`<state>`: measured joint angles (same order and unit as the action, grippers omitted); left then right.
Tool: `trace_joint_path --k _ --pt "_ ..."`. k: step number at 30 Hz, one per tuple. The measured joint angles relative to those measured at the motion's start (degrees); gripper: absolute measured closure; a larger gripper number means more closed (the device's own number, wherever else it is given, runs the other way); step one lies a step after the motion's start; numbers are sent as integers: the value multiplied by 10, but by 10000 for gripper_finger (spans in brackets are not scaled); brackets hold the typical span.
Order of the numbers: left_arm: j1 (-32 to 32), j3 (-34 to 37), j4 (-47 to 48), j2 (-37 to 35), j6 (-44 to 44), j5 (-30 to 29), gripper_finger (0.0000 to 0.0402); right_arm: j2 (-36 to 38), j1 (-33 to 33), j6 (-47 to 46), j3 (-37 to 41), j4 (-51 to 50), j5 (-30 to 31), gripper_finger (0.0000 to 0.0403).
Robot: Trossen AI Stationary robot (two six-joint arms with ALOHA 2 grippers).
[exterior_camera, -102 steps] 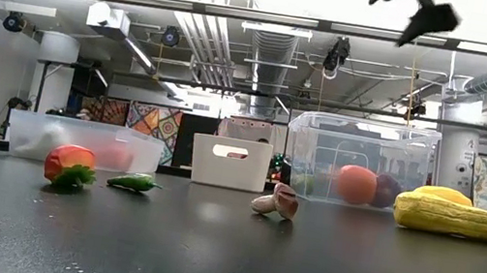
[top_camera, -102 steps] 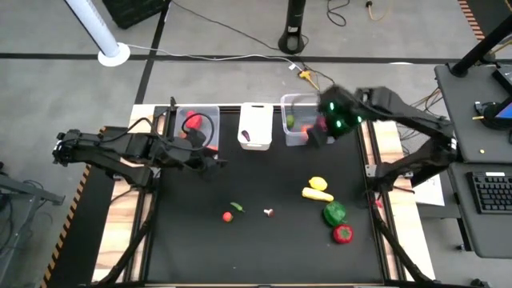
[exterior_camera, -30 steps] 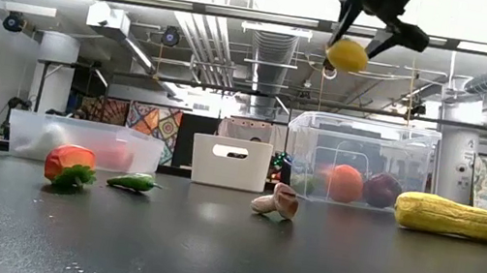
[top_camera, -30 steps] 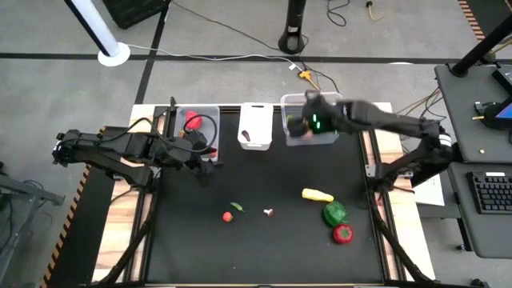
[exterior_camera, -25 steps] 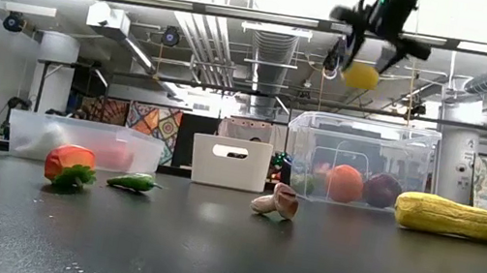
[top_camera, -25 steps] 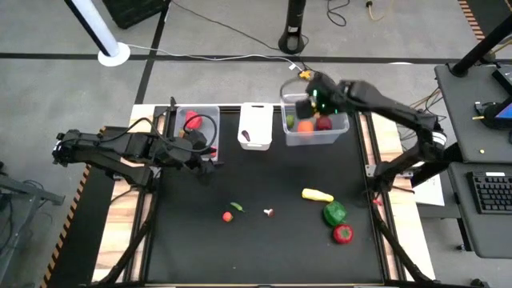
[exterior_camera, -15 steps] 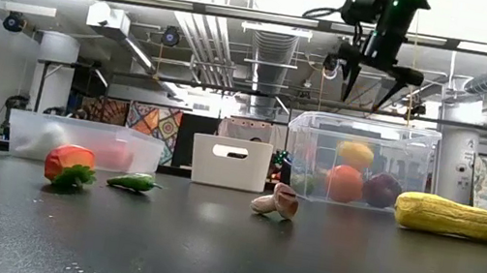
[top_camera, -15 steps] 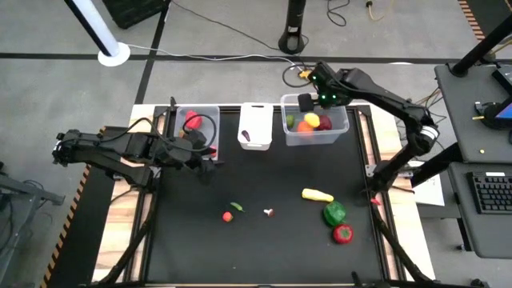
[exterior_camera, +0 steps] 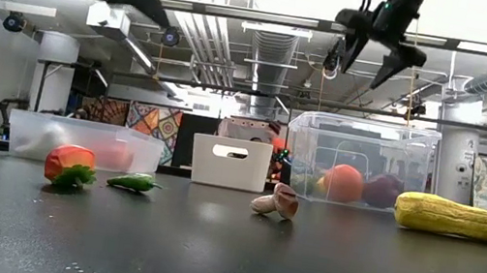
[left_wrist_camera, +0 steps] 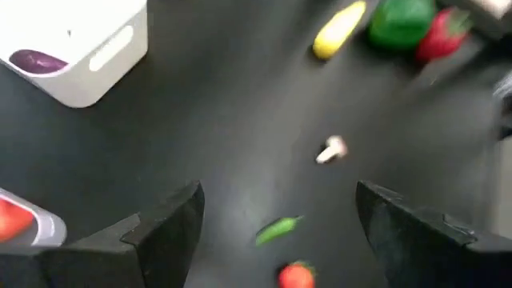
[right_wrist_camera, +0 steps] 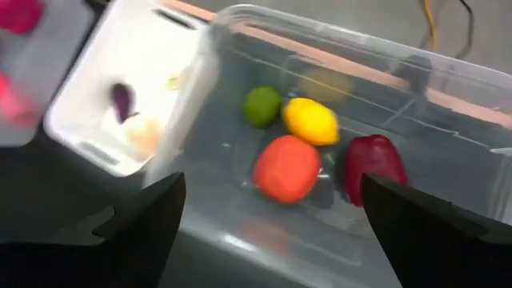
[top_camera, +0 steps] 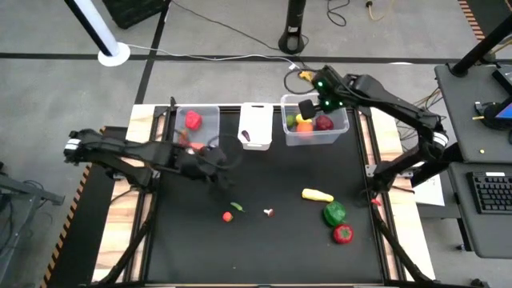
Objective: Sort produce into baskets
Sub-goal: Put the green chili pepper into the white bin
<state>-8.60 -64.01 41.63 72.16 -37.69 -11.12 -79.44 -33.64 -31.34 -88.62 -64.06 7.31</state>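
My right gripper (top_camera: 307,106) is open and empty above the wider clear tub (top_camera: 342,126) at the far right. The tub holds a yellow lemon (right_wrist_camera: 312,120), a lime (right_wrist_camera: 262,106), an orange (right_wrist_camera: 288,169) and a dark red fruit (right_wrist_camera: 373,160). My left gripper (top_camera: 219,165) is open and empty above the mat, near the left clear tub (top_camera: 210,112). A green chili (left_wrist_camera: 278,230), a small tomato (left_wrist_camera: 297,276) and a white mushroom (left_wrist_camera: 330,150) lie on the mat beyond it.
The white tub (top_camera: 255,126) holds a small eggplant (left_wrist_camera: 38,60). The left clear tub holds a red pepper (top_camera: 193,120). A long yellow vegetable (top_camera: 317,194), a green pepper (top_camera: 334,213) and a red pepper (top_camera: 342,234) lie at the mat's right near side.
My right gripper has carried the lemon over the wider clear tub, opened and let it go. The lemon has fallen into the tub beside the orange. My left gripper has gone toward the table's right and near edges, out over the mat.
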Motion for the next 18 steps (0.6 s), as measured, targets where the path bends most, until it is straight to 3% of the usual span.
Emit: trace_joint_path --k 11,18 --pt "-8 1 -9 169 186 28 99 29 75 -1 0 0 24 37" --pt "-9 1 -67 254 226 73 109 26 84 0 2 0 33 37"
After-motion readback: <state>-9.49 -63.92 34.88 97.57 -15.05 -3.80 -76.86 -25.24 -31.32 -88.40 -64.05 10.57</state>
